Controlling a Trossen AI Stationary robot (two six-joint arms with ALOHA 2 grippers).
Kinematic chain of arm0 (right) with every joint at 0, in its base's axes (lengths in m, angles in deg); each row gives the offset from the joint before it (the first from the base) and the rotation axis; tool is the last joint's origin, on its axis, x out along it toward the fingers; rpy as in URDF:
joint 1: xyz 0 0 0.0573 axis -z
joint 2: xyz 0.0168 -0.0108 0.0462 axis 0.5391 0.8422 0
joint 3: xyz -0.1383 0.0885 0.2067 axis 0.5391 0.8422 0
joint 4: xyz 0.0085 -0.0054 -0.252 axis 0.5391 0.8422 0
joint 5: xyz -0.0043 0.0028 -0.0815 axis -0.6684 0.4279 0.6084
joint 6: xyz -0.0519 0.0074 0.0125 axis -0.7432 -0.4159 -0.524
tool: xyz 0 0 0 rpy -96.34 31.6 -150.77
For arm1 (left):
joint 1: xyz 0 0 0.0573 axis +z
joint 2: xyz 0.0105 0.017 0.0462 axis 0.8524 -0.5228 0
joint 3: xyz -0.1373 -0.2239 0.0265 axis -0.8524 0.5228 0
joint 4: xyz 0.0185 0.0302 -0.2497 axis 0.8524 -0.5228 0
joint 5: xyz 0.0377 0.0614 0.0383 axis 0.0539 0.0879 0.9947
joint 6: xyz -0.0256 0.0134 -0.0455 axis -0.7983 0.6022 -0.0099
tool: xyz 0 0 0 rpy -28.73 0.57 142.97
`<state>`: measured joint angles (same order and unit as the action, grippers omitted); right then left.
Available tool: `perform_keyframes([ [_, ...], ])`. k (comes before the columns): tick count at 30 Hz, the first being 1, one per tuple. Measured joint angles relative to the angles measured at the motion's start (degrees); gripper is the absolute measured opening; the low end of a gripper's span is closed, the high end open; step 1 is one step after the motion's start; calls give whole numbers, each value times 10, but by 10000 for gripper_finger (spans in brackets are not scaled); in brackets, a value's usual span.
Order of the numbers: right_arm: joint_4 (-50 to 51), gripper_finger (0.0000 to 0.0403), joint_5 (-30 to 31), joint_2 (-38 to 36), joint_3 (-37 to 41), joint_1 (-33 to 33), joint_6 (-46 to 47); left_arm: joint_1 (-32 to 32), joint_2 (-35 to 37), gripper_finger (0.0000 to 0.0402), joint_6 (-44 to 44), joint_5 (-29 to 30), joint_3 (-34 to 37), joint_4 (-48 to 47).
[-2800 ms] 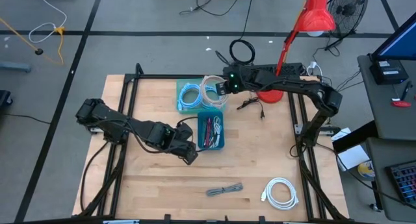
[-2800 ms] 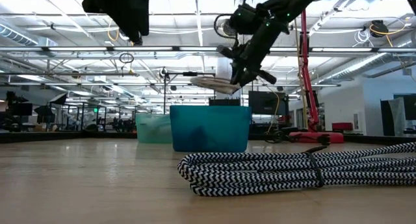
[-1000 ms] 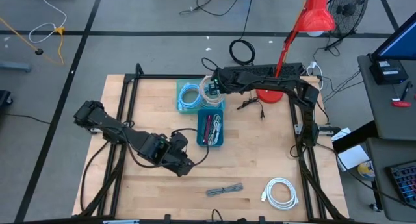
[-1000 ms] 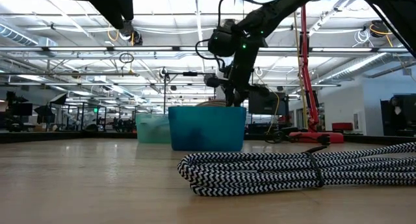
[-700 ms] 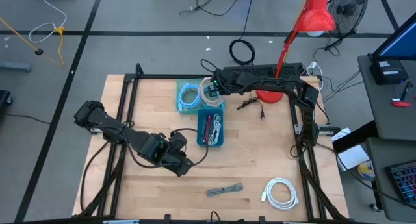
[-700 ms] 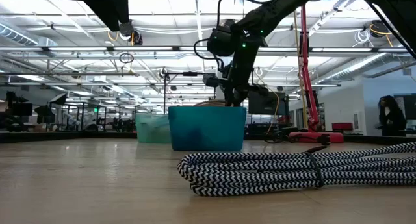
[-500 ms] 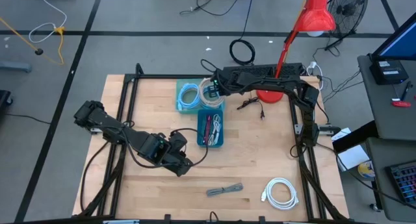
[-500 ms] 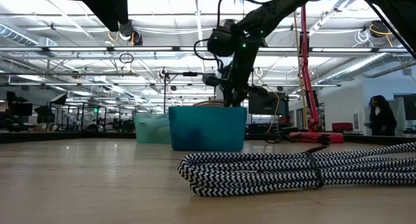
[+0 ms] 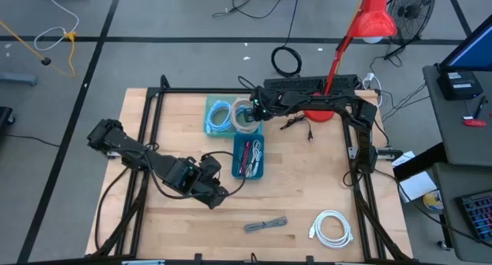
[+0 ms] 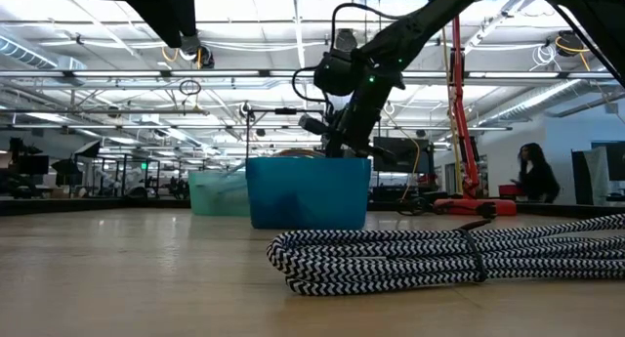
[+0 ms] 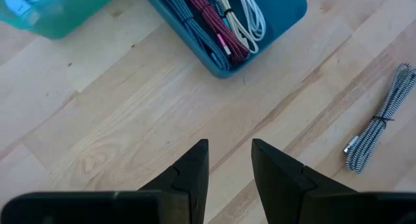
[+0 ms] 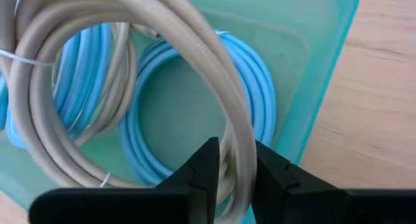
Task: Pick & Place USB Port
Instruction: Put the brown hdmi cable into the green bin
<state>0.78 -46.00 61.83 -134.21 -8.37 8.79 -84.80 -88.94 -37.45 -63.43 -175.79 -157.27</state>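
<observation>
A coiled beige USB cable (image 9: 246,115) (image 12: 130,29) lies in the light teal bin (image 9: 207,129) (image 12: 325,55) at the far middle, on top of a coiled light-blue cable (image 12: 257,100). My right gripper (image 9: 256,111) (image 12: 237,169) reaches down into that bin and is opening on the beige coil. My left gripper (image 9: 219,197) (image 11: 229,159) hangs open above bare wood, on the near-left side of the dark teal bin (image 9: 261,171) (image 11: 286,16), which holds several cables. My right gripper has a strand of the beige coil (image 12: 239,146) between its two fingers, at the coil's right side. The fingers come slanting down from the table's right and lie across the strand. The rest of the coil rests in the light teal bin on the blue cable.
A black-and-white braided cable (image 9: 265,224) (image 10: 439,254) lies near the front edge, with a white coiled cable (image 9: 333,226) to its right. A red lamp base (image 9: 319,111) stands behind my right arm. Black frame rails (image 9: 150,119) run along both table sides.
My right gripper has sunk toward the light teal bin and tipped further down, lowering the beige coil into it. The light teal bin has slid a little toward the table's left edge.
</observation>
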Motion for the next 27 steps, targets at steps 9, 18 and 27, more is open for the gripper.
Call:
perform_keyframes([
  [9,-1,89,17,-37,2,7,-31,0,0,117,8,1,0,0],
  [18,9,109,34,-84,3,19,-58,5,0,117,9,19,0,0],
  [27,-77,80,18,-103,1,-3,-29,50,0,117,-6,17,0,-6],
])
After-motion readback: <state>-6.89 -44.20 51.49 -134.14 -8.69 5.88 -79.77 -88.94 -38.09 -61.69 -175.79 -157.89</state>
